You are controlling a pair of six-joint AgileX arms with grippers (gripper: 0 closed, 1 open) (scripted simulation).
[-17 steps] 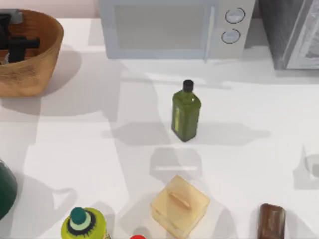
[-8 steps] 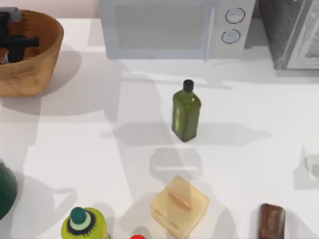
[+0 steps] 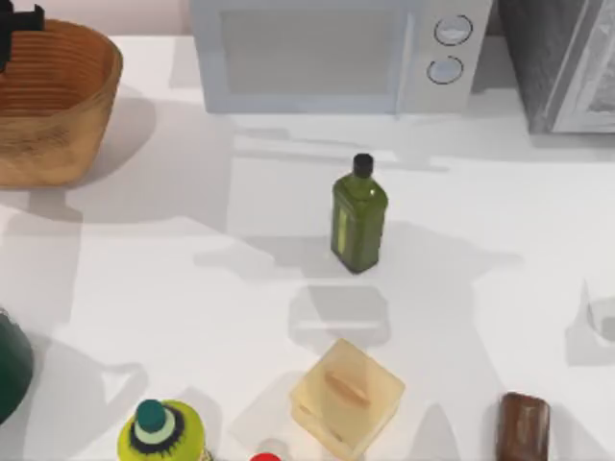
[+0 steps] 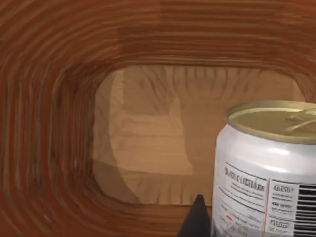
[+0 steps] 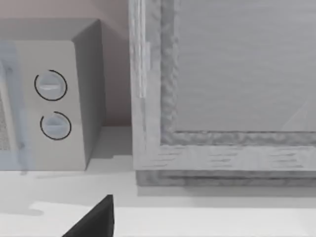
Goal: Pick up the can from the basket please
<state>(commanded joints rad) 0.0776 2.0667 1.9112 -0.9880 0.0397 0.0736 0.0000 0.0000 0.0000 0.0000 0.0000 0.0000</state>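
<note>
Basket (image 3: 58, 106) — bench's 10 o'clock corner. Left tool (image 3: 14, 24) over its far rim, clenched on the can (image 4: 266, 168) — held above the basket floor. Green bottle (image 3: 359, 217) — centre. Right tool (image 5: 94, 219) — grip state cannot tell.

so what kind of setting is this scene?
Probably a rendered kitchen counter: a microwave at the back of the white table, a green bottle mid-table, and a wicker basket with a can inside.
</note>
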